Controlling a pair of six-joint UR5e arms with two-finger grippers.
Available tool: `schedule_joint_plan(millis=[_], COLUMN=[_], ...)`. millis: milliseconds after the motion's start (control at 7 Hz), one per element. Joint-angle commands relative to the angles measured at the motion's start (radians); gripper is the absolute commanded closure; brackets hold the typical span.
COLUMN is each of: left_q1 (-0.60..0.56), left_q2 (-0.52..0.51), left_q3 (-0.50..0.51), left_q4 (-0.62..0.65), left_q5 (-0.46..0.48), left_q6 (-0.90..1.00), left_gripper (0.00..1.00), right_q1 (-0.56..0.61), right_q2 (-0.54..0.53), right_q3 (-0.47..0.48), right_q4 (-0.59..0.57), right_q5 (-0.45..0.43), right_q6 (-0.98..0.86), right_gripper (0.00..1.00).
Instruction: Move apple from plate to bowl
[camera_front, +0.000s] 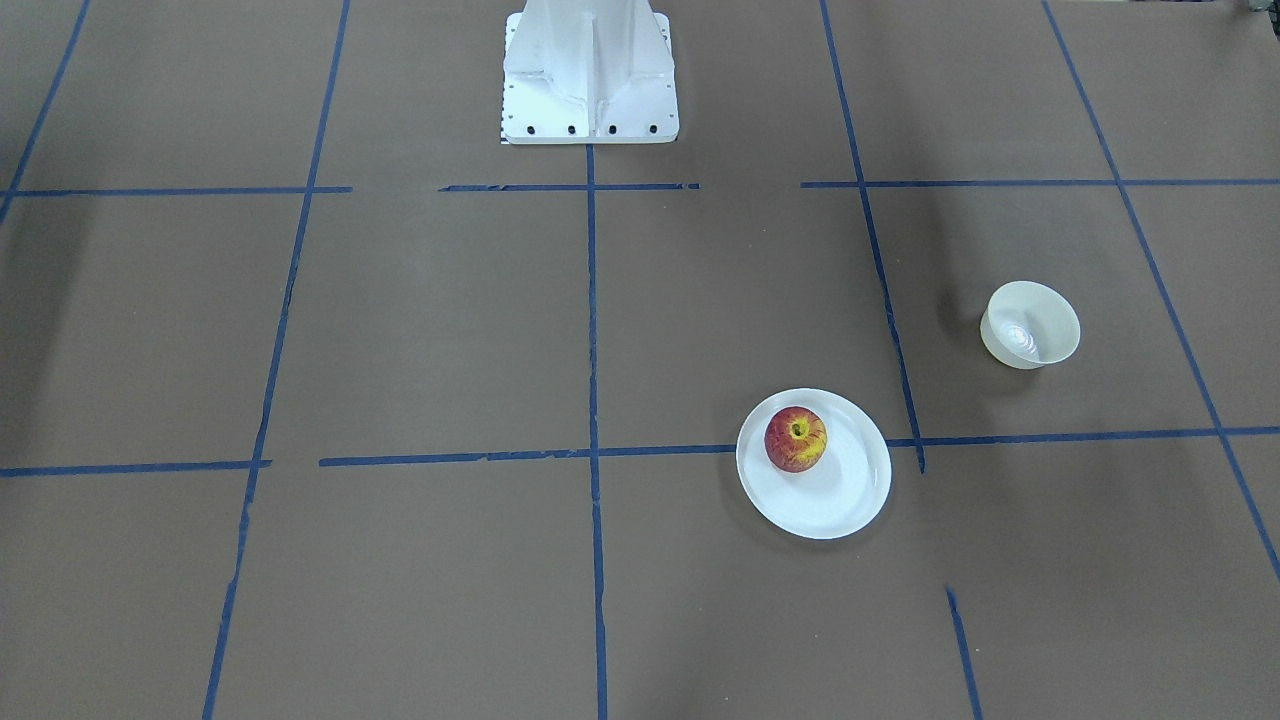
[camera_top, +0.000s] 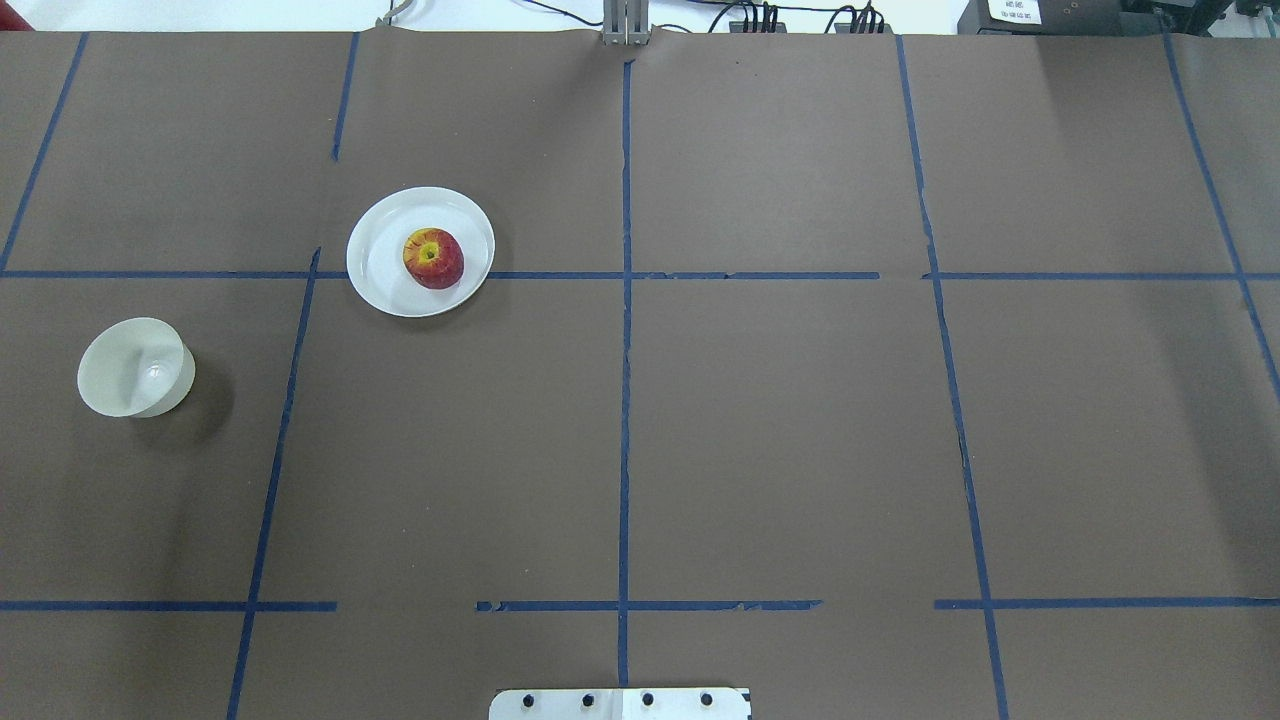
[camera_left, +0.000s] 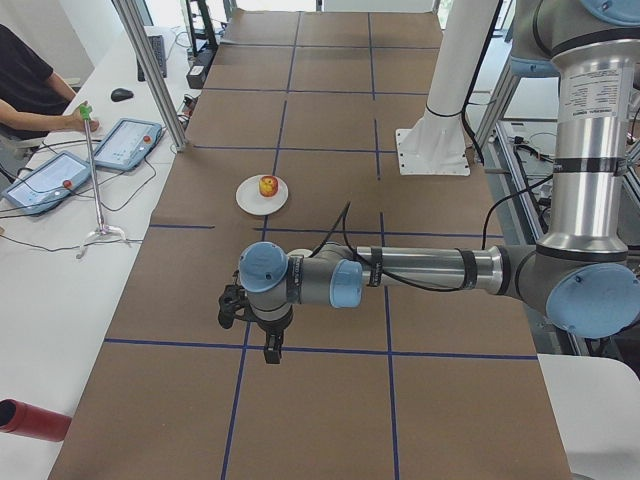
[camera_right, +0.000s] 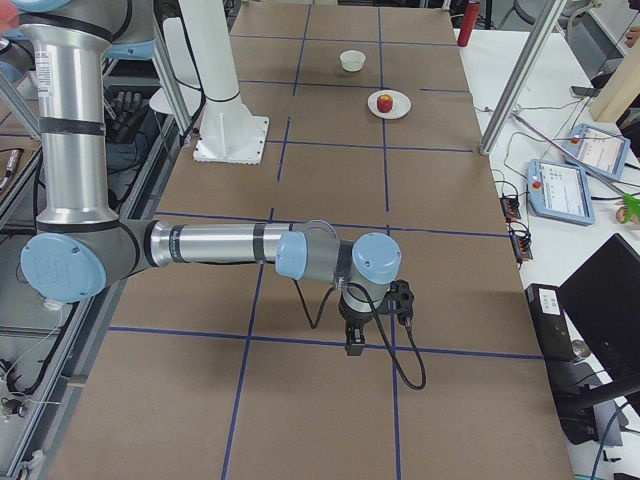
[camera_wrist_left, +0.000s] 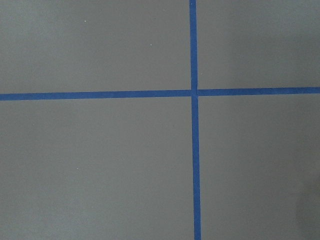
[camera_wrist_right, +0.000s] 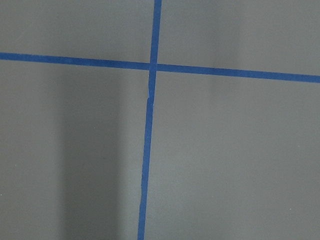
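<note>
The apple (camera_top: 433, 258) sits on the plate (camera_top: 385, 285), stem hollow facing up, a little right of the plate's middle. The plate lies on the far left part of the surface (camera_top: 780, 430), across one of the blue tape lines (camera_top: 626, 400) that divide the brown covering into squares. The bowl (camera_top: 135, 367) stands upright and empty, farther left than the plate and nearer to me. It is well apart from the plate, with a tape line running between the two.

My left tool (camera_left: 272, 354) hangs pointing down over the left end of the surface, near a tape crossing and clear of both dishes. Only the side view shows it, so I cannot tell whether its fingers are wide or narrow. My right tool (camera_right: 354, 347) hangs the same way over the right end, far from the apple. It too shows only from the side, so I cannot tell its state either. Nothing is visibly held in either one.

Both of my wrist views show only brown surface and a cross of blue tape.

My white base mount (camera_front: 590, 75) is bolted at the near middle edge. At the far side, off the surface, a person (camera_left: 25, 85) sits at a white bench with two tablets (camera_left: 125, 143), and a red cylinder (camera_left: 30, 420) lies at the left end.
</note>
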Motion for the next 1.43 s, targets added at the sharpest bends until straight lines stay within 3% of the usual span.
schedule_joint_plan(millis=[0,429,571,1143,1286], left_q1=[0.0,0.005,0.043,0.305,0.401], left_q2=[-0.009,-0.016,-0.057,-0.292,-0.371], left_q3=[-0.009,-0.157,-0.162,-0.176,-0.17], left_q4=[0.0,0.006,0.003,0.005,0.009], left_q5=[0.001,0.011,0.012,0.055,0.136], left_q6=[0.001,-0.037,-0.118,-0.463,-0.605], left_gripper=[0.0,0.0,0.0,0.0,0.0], right_q1=[0.0,0.0,0.0,0.0,0.0], right_q2=[0.0,0.0,0.0,0.0,0.0], right_q3=[0.0,0.0,0.0,0.0,0.0], right_q4=[0.002,0.0,0.0,0.0,0.0], right_q5=[0.0,0.0,0.0,0.0,0.0], right_q6=[0.0,0.0,0.0,0.0,0.0], right_gripper=[0.0,0.0,0.0,0.0,0.0])
